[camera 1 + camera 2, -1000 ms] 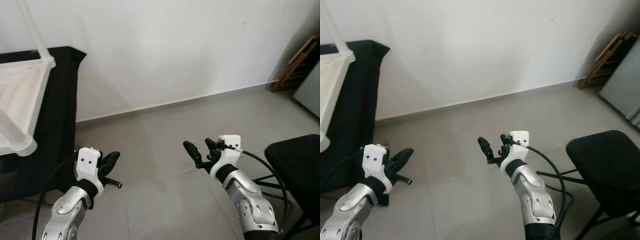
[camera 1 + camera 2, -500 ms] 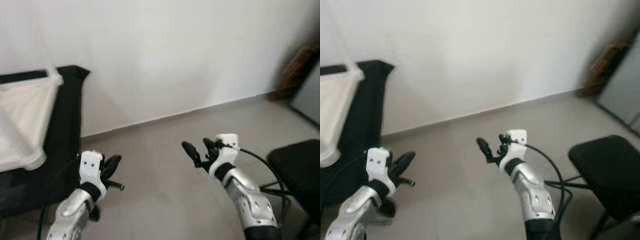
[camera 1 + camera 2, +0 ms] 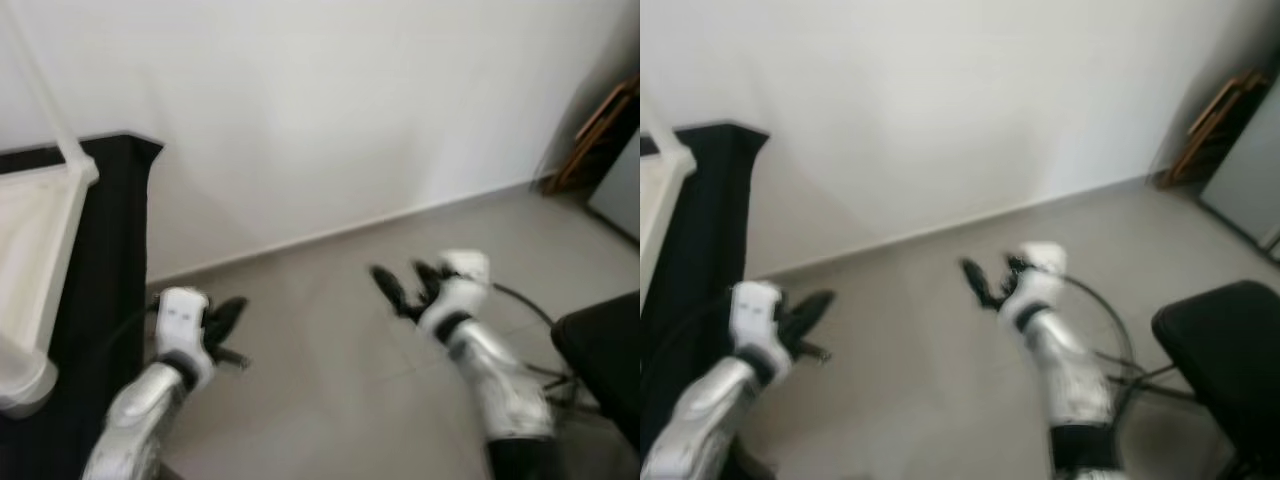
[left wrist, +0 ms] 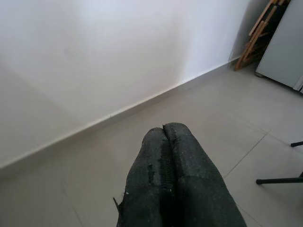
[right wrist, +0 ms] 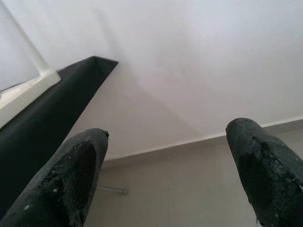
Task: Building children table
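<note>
Hands are both raised over the grey tiled floor (image 3: 330, 300), holding nothing. The left hand (image 3: 228, 322) has its two black fingers (image 4: 173, 175) pressed together, as the left wrist view shows. The right hand (image 3: 405, 285) has its fingers (image 5: 71, 175) spread wide apart.

The white children table frame (image 3: 40, 250) lies on a desk (image 3: 110, 260) covered with black cloth, at the robot's far left, against the white wall (image 3: 330, 110). It is beside the left hand but apart from it, and well apart from the right hand. A black chair (image 3: 605, 350) stands at the right, near the right arm. Folded wooden pieces (image 3: 595, 125) lean in the far right corner.

Compared with one second ago, the picture is now blurred and the whole scene is shifted, so the camera has moved. The hands keep nearly the same pose, left closed and right spread.
</note>
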{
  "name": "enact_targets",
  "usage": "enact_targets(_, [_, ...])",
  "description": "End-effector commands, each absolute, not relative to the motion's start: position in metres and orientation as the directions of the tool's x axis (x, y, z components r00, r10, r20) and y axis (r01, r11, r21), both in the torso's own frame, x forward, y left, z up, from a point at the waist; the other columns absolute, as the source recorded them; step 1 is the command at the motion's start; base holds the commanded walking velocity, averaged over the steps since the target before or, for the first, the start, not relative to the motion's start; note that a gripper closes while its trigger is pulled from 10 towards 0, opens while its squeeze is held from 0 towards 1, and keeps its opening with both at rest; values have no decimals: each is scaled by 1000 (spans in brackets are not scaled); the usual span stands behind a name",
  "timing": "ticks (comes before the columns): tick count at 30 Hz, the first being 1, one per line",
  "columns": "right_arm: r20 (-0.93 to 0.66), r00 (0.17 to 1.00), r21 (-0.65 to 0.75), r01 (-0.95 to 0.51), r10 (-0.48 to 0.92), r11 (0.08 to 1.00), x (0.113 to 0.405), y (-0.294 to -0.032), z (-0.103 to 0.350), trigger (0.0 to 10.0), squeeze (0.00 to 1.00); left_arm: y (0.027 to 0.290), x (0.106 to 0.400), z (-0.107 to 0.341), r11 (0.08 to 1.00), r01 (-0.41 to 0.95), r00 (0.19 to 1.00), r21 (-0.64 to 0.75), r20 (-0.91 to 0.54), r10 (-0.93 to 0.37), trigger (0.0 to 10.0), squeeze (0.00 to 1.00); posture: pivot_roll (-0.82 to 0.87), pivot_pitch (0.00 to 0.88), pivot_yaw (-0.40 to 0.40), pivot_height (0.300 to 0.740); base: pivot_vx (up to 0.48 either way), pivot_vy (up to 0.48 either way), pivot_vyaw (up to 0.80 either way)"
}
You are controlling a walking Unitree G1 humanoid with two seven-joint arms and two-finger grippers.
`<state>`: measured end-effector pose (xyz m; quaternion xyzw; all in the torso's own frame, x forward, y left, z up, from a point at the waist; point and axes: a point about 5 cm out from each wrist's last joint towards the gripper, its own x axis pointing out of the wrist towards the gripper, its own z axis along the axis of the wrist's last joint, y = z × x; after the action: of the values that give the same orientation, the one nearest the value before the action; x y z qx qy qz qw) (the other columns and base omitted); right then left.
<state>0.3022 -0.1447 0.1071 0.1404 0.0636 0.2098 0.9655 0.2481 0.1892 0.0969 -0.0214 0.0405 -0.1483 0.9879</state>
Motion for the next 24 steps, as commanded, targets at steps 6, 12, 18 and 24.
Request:
enact_targets(6, [-84,919,301,-346,386,889,300,-160,104,10000,0,183,249,99,948,313,946,-59,-66,-317,10000,0,-70,50,-4,740,401,0,0])
enact_targets(12, [-82,916,305,-352,392,885,301,-161,104,10000,0,182,250,99,948,313,946,-64,-63,-317,10000,0,-75,53,-4,740,402,0,0])
enact_targets(18, [-84,914,304,-356,397,884,301,-162,104,10000,0,181,250,99,947,314,946,-68,-61,-318,10000,0,-77,55,-7,740,399,0,0])
enact_targets(24, [-86,911,303,-362,404,881,300,-162,104,10000,0,180,250,99,947,313,947,-73,-57,-317,10000,0,-77,58,-10,740,401,0,0])
